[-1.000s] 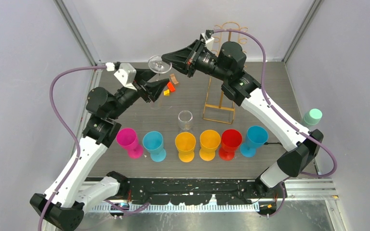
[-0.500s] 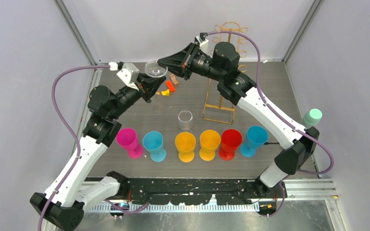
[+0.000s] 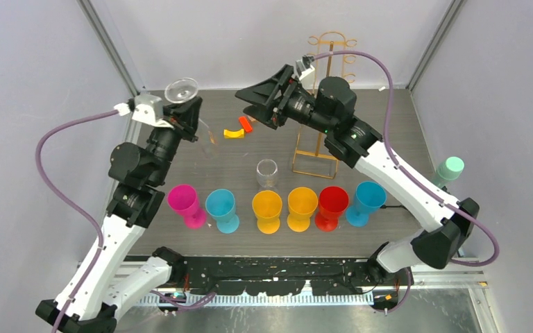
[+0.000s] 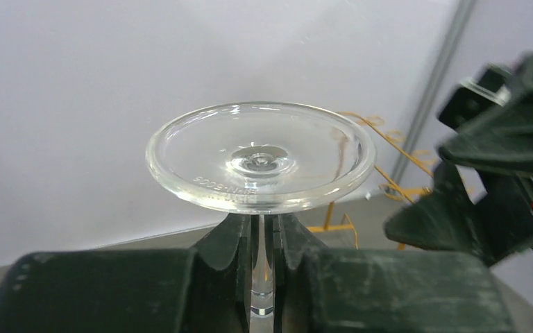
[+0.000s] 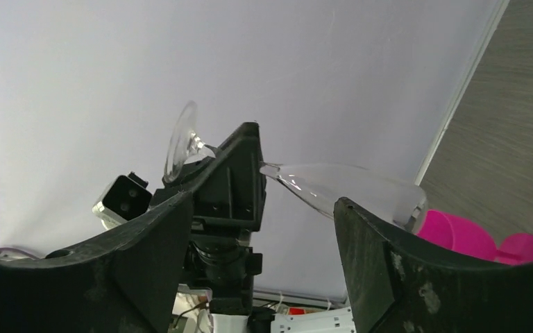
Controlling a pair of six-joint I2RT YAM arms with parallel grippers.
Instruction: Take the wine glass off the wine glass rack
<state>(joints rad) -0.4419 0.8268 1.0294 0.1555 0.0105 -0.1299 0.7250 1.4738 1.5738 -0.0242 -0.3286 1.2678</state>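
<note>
Arms: left arm (image 3: 114, 243), right arm (image 3: 402, 184); white shells, black joints.
Cables: purple cable (image 3: 39, 156) looping along each arm.
Grippers: left gripper (image 3: 194, 114), right gripper (image 3: 241, 103); black, wedge-shaped fingers.
Cameras: white camera (image 3: 146, 107) box at each wrist.

Bright, even, soft-shadowed; wrist foregrounds blurred

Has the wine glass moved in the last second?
Yes. In the top view the wine glass, stem clamped in the left gripper, has moved left, farther from the wine glass rack.
</note>
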